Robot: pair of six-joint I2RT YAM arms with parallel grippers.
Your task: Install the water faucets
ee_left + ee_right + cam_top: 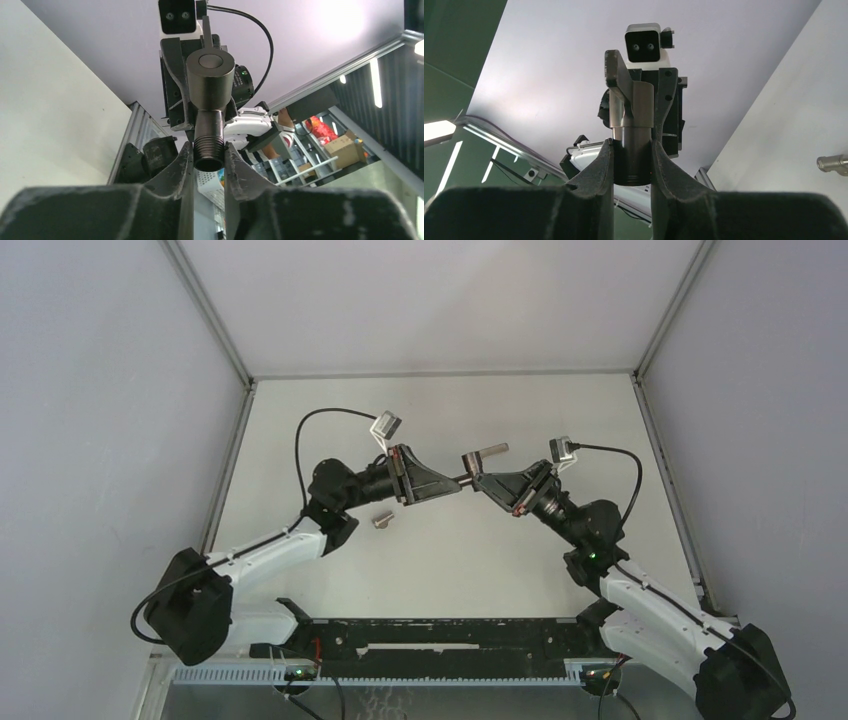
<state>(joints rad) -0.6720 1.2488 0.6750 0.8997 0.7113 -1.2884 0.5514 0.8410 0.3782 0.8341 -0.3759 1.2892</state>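
From above, the tap (485, 453) is seen held in mid-air, gripped at once by the left tool (452, 483) and the right tool (482, 478). A small fitting (381, 519) is seen lying apart on the counter (450, 560), near the left arm.

Only in the left wrist view is the tap's threaded end (208, 146) shown, clamped between closed fingers (182, 165).

In the right wrist view, the smooth barrel (633, 150) is shown pinched, and the fitting is glimpsed at the right edge.
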